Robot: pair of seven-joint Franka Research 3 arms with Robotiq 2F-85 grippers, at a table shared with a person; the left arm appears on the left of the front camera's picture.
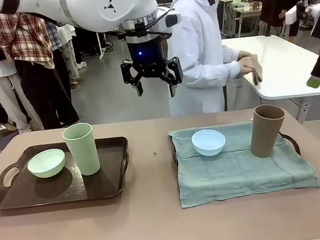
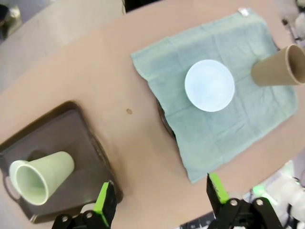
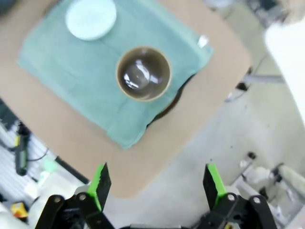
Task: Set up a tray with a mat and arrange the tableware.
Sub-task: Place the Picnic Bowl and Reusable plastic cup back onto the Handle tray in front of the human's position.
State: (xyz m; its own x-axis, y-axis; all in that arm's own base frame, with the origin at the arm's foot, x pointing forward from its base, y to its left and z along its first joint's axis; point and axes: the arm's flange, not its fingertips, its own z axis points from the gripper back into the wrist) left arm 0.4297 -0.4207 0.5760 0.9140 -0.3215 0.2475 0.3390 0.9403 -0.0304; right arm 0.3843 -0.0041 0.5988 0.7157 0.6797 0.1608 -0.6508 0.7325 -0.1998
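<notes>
Both apart, empty: left pincer (image 1: pixel 155 89) above desk (image 1: pixel 158 212) centre, right pincer (image 3: pixel 156 167) off to the right of brown cup (image 1: pixel 267 130) | blue bowl (image 1: pixel 208 142) near it on mat (image 1: pixel 240 174) | judged: descend vertically, avoid tipping cup.

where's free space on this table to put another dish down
Bare table runs between the dark tray and the green mat, and along the near edge. The mat's near half, before the light blue bowl and brown cup, is free. Crowded: the tray's middle, where pale green bowl and pale green cup stand close.
</notes>
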